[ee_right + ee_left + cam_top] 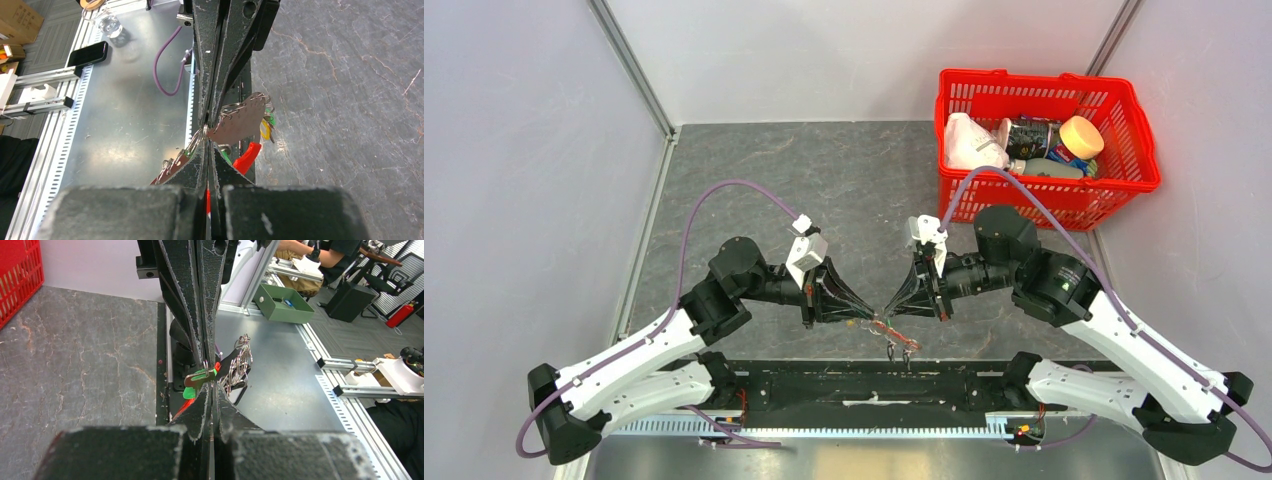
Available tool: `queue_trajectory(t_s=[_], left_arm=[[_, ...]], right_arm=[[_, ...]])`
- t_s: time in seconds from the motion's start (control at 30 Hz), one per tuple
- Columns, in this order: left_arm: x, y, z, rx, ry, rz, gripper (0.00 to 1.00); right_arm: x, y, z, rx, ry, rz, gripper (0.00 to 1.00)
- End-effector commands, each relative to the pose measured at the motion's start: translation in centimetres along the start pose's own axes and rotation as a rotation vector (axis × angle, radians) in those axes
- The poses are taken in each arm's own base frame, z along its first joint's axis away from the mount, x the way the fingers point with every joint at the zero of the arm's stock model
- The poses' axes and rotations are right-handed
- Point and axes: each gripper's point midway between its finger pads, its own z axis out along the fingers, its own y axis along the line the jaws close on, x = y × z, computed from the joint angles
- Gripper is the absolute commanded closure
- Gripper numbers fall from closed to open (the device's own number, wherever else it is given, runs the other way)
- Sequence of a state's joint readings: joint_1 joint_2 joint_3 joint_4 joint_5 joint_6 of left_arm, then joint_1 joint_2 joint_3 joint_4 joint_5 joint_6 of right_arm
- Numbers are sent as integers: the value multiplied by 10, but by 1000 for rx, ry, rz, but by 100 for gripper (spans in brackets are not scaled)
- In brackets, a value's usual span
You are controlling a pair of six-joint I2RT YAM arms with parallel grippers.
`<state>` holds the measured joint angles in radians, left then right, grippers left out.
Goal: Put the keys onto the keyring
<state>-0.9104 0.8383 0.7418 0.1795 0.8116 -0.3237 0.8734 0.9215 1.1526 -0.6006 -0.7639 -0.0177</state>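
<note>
Centrally, the keyring (894,332) and its keys (240,122) are held above the near edge of the surface (824,180).
Left end effector (865,318) is pinched fully closed on the keyring; right end effector (890,306), meeting it tip to tip, is closed on the keys.

Illumination was bright, diffuse and overhead in all three views. The arms cast only soft, faint shadows on the table (844,170). The metal plate (120,135) carried a broad, hazy reflection. In the wrist views, the near bases of the left gripper (210,386) and right gripper (207,134) were blurred, while their tips were sharp. The aluminium rails (350,385) splayed outward towards the frame edge.
</note>
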Motion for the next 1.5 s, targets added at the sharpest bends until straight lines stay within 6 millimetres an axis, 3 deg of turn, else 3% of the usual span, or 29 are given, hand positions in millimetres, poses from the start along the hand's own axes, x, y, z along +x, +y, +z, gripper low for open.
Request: queue_trajectory(t_s=[0.0, 1.47], left_arm=[[-31, -10, -2, 12, -71, 112, 98], [-29, -8, -2, 4, -71, 115, 98]], right_arm=[[-16, 7, -4, -13, -35, -38, 100], [-15, 8, 11, -57, -27, -32, 100]])
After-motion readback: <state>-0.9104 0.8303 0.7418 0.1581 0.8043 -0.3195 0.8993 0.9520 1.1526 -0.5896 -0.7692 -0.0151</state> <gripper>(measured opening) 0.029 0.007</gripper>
